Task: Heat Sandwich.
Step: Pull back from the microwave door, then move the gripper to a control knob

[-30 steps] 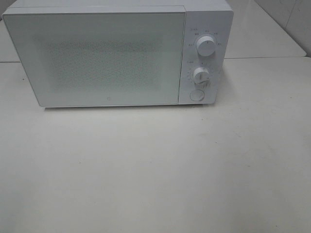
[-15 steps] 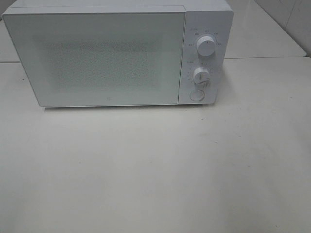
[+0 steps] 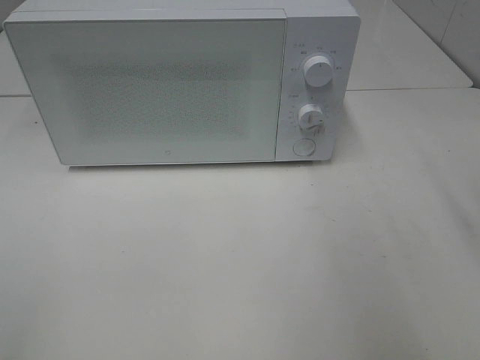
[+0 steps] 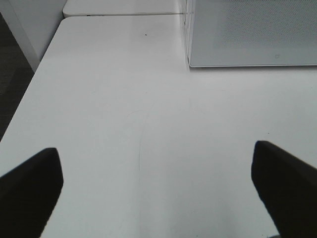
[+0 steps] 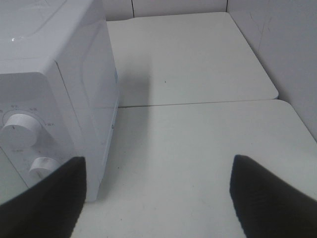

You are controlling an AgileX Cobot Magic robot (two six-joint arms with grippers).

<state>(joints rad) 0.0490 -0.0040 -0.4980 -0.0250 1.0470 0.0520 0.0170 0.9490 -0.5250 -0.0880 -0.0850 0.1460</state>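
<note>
A white microwave (image 3: pixel 180 86) stands at the back of the table with its door shut. Its panel has two round knobs (image 3: pixel 318 73) and a round button (image 3: pixel 303 147). The sandwich and its pink plate are out of view. Neither arm shows in the exterior high view. My left gripper (image 4: pixel 156 186) is open and empty above bare table, near the microwave's front left corner (image 4: pixel 190 62). My right gripper (image 5: pixel 158 198) is open and empty, beside the microwave's right side (image 5: pixel 94 89).
The white table (image 3: pixel 240 262) spreads in front of the microwave. A second table (image 5: pixel 188 54) abuts behind at the right. The table's left edge (image 4: pixel 29 89) drops to dark floor. A wall (image 5: pixel 287 39) stands at the far right.
</note>
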